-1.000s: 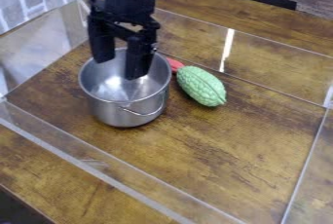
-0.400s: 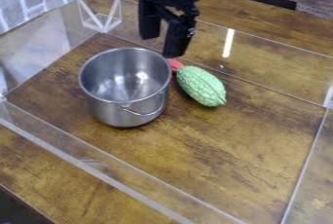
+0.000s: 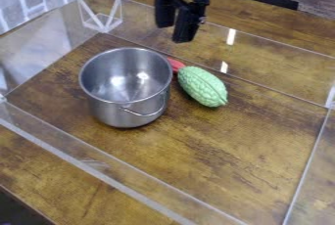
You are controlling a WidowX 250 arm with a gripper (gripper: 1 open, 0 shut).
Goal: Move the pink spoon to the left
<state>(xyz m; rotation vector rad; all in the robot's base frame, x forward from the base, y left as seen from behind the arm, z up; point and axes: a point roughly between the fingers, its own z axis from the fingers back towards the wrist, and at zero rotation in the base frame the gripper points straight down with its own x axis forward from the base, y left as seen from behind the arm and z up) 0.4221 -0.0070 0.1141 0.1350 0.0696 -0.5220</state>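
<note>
Only a small reddish-pink tip of the pink spoon (image 3: 174, 66) shows, wedged between the steel pot (image 3: 127, 86) and the bumpy green vegetable (image 3: 203, 85). The rest of it is hidden behind the pot's rim. My gripper (image 3: 177, 30) hangs in the air above and behind the spoon, well clear of it. Its two dark fingers (image 3: 189, 31) point down with a narrow gap and nothing between them.
A clear acrylic wall (image 3: 78, 160) rings the wooden tabletop, with a glare streak (image 3: 230, 39) on the far pane. The pot is empty inside. Bare wood (image 3: 222, 160) lies in front and to the right.
The gripper rose out from over the pot and moved back and to the right. Its fingers now stand closer together than before.
</note>
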